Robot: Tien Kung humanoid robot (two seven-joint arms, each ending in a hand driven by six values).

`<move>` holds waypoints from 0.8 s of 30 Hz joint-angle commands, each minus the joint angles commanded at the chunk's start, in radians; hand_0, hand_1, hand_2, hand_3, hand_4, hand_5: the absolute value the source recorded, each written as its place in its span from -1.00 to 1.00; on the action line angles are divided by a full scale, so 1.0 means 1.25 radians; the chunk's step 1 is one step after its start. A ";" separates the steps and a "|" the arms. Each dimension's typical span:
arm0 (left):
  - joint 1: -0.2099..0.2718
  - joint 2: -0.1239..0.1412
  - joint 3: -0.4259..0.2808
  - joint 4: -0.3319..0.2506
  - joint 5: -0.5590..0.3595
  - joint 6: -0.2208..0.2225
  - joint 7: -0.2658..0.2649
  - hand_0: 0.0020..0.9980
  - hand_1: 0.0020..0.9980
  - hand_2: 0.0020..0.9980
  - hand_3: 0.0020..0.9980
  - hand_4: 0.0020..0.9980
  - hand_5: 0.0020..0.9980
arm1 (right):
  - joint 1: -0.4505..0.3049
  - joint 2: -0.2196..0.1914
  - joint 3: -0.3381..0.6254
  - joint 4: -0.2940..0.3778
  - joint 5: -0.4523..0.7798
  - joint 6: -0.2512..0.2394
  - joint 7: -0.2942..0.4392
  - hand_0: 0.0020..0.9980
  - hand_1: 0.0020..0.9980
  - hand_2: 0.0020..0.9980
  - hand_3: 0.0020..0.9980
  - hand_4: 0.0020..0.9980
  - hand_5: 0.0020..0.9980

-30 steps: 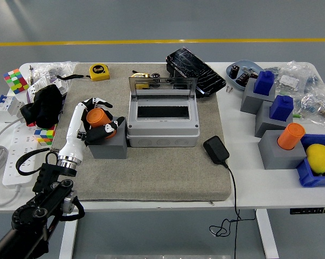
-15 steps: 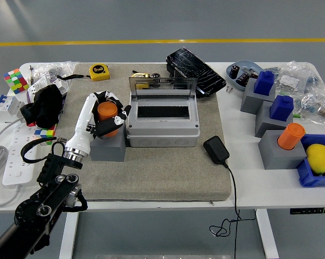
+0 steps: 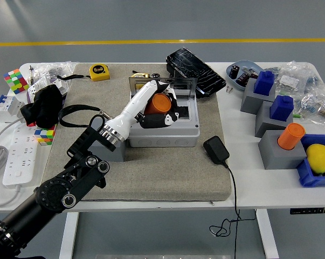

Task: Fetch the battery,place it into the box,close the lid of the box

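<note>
One arm is all I have in view, the left, running from the near left corner up across the grey mat (image 3: 167, 178) that covers the middle of the white table (image 3: 243, 189). Beyond the table there is grey floor with a yellow line across the far side.

My left hand (image 3: 159, 110) sits over the open grey box (image 3: 163, 121), fingers wrapped around the orange battery (image 3: 159, 103), which it holds above the box's opening. I cannot tell whether the battery touches the box's inside. The clear lid (image 3: 165, 85) stands upright at the box's far edge, partly hidden behind the hand. The hand and battery cover most of the opening, so I can't make out what lies in it.

Just left of the box, my forearm hides most of a grey block (image 3: 111, 151).

At right stand more grey blocks, two topped with blue pieces (image 3: 264, 82) and one with an orange cylinder (image 3: 290, 136). A yellow lemon (image 3: 319, 157) sits in a blue tray cut off by the right edge. A black charger (image 3: 216, 150) lies near the mat's right edge. A yellow tape measure (image 3: 99, 70) sits at the far left of the mat.
</note>
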 joint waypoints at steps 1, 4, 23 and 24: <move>-0.008 0.000 0.006 0.005 0.014 -0.001 0.005 -0.57 -0.61 -0.54 -0.42 0.30 -1.00 | 0.000 0.000 -0.001 0.000 0.000 0.000 0.000 0.27 0.29 0.34 0.14 0.99 -0.01; -0.045 0.000 0.035 0.033 0.083 -0.003 0.028 -0.57 -0.61 -0.54 -0.42 0.30 -1.00 | 0.001 0.000 -0.002 0.000 0.002 0.000 0.000 0.27 0.29 0.34 0.14 0.99 -0.01; -0.160 0.000 0.070 0.205 0.260 -0.019 0.110 -0.55 -0.58 -0.51 -0.40 0.68 -1.00 | 0.000 0.003 -0.009 0.000 -0.002 0.001 -0.002 0.27 0.29 0.34 0.14 0.99 -0.01; -0.162 0.000 0.070 0.206 0.260 -0.018 0.108 -0.55 -0.58 -0.51 -0.40 0.68 -1.00 | 0.001 0.003 -0.009 0.000 -0.002 0.000 -0.002 0.27 0.29 0.34 0.14 0.99 -0.01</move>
